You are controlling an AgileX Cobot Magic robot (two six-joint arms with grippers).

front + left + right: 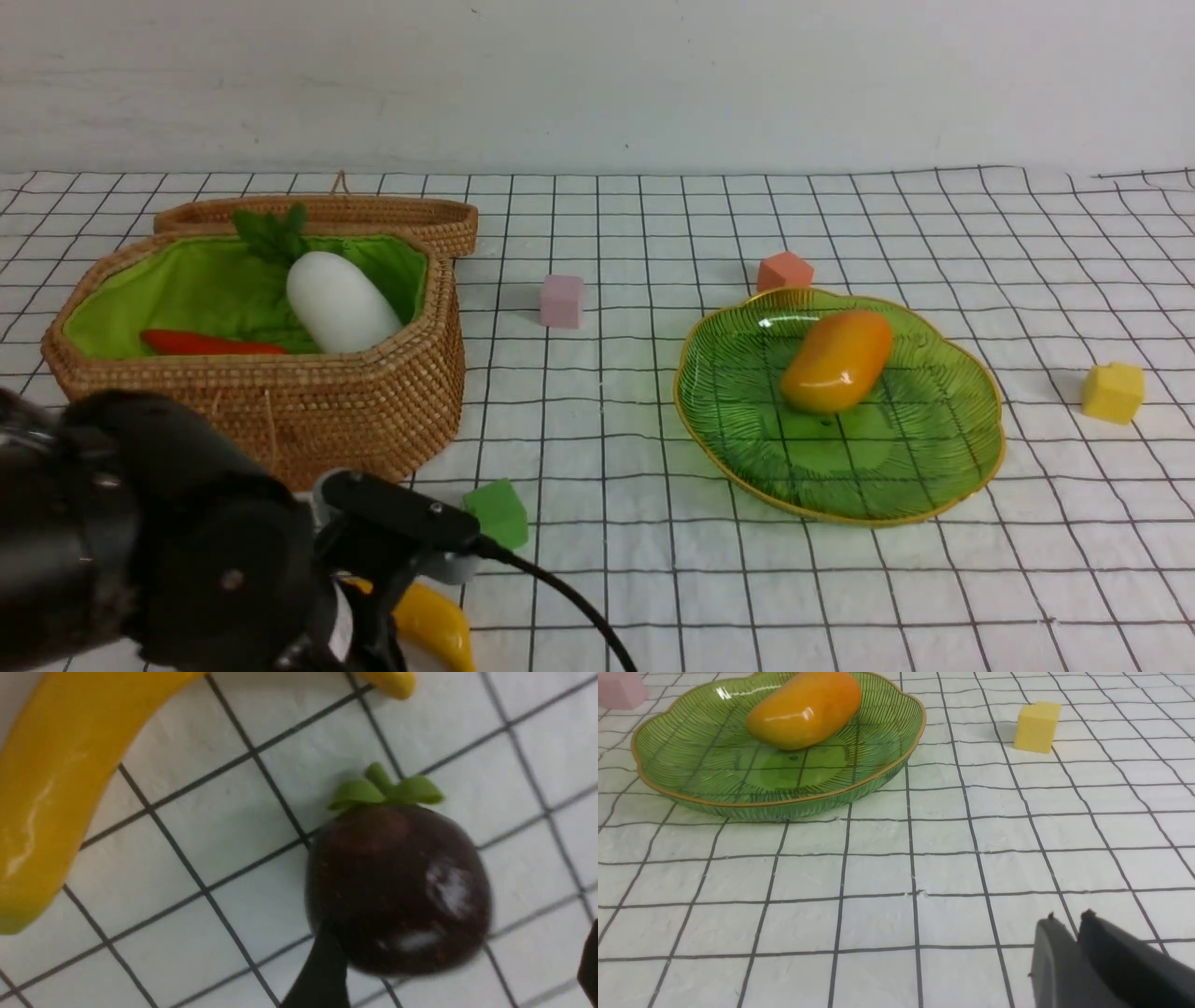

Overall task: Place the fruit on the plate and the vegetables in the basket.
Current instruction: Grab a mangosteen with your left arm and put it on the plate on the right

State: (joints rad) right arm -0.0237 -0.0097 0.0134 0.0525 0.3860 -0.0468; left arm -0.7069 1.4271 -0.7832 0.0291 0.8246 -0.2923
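The dark purple mangosteen (397,886) lies on the checked cloth between the spread fingers of my open left gripper (458,956); one dark finger (320,975) is right against it. The yellow banana (56,765) lies close beside it and peeks out under my left arm (434,630). The orange-yellow mango (837,360) rests in the green glass plate (934,467). In the wicker basket (355,411) lie the white radish (339,303) and the red chili pepper. My right gripper (1069,917) hovers nearly shut over bare cloth, short of the plate (784,807).
Foam cubes are scattered about: pink (561,301), orange (784,272), yellow (1113,392) and green (497,513), the green one just beyond my left arm (187,560). The basket lid (373,217) leans behind the basket.
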